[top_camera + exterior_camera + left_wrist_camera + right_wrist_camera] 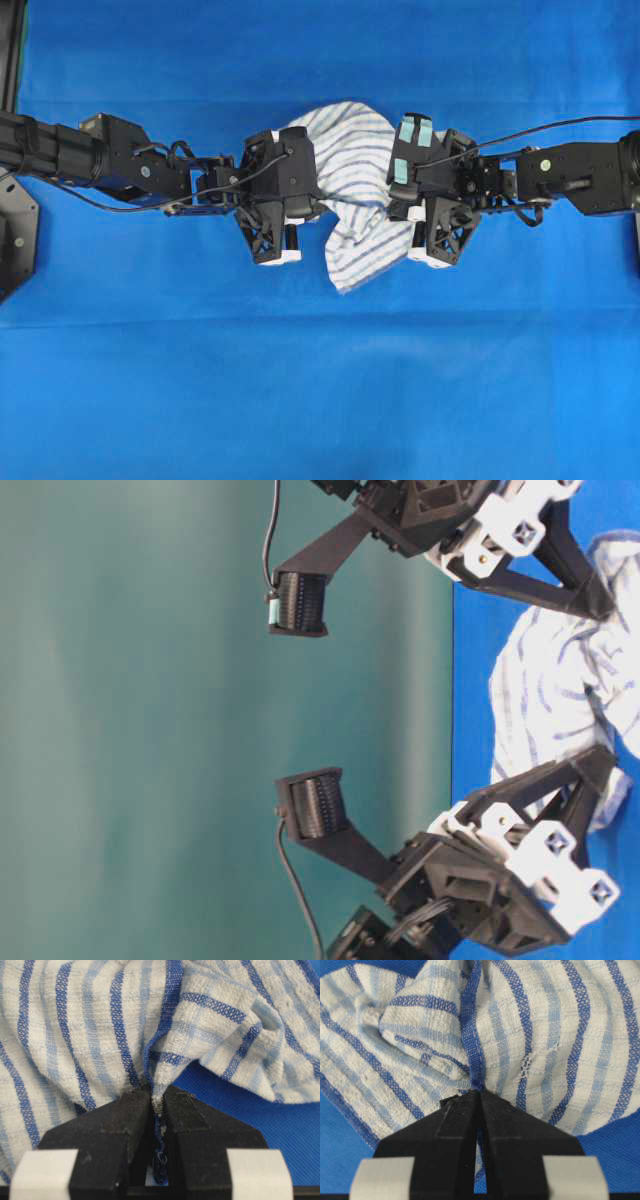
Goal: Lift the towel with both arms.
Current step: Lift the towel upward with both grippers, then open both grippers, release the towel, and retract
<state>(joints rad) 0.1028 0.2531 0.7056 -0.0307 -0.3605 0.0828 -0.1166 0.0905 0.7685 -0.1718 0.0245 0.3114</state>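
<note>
Between the 2 grippers: the towel [352, 190], pinched at both sides.
The left gripper [158, 1105] and right gripper [479, 1094] each clamp a fold of cloth above the blue sheet [320, 400].

A bright blue sheet [320, 400] covers nearly the whole overhead frame, running from edge to edge with faint creases: one horizontal fold line crosses the lower-middle of the frame and another lies near the top. At the far upper left corner a narrow dark strip [8, 50] borders the sheet; what it is cannot be told. In the table-level view, which is turned on its side, the same sheet fills a band along the right edge, and a plain teal-green backdrop [150, 730] takes up the left two-thirds of the frame.
</note>
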